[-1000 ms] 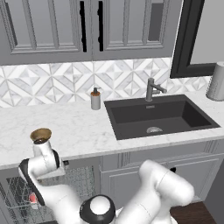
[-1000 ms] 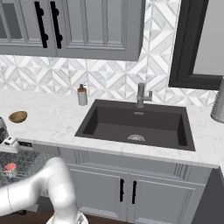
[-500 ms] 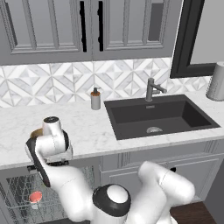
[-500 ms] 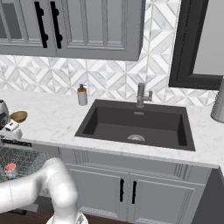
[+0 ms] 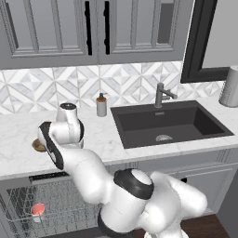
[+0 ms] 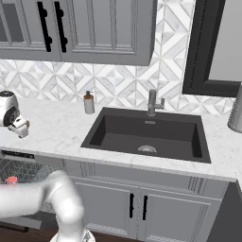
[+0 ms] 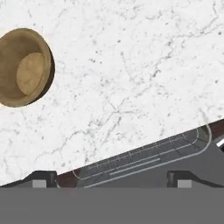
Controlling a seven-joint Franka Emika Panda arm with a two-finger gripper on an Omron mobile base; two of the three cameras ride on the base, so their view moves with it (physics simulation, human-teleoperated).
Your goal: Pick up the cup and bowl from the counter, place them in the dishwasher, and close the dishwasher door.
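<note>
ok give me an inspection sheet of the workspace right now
surface: white marble counter with a dark sink set in it.
job's things: bowl upright on the counter; cup in the wire rack of the open dishwasher.
clutter: soap dispenser beside the sink; faucet behind it; grey canister at the far right.
grippers: gripper open, holding nothing, above the counter with the bowl off to one side.
cables: nothing seen.
surroundings: grey cabinets, patterned tile backsplash, dark-framed window.

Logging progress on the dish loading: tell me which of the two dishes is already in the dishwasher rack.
The cup, white outside with a red-pink inside, stands in the dishwasher's wire rack. The bowl, brown and wood-like, sits on the counter.
</note>
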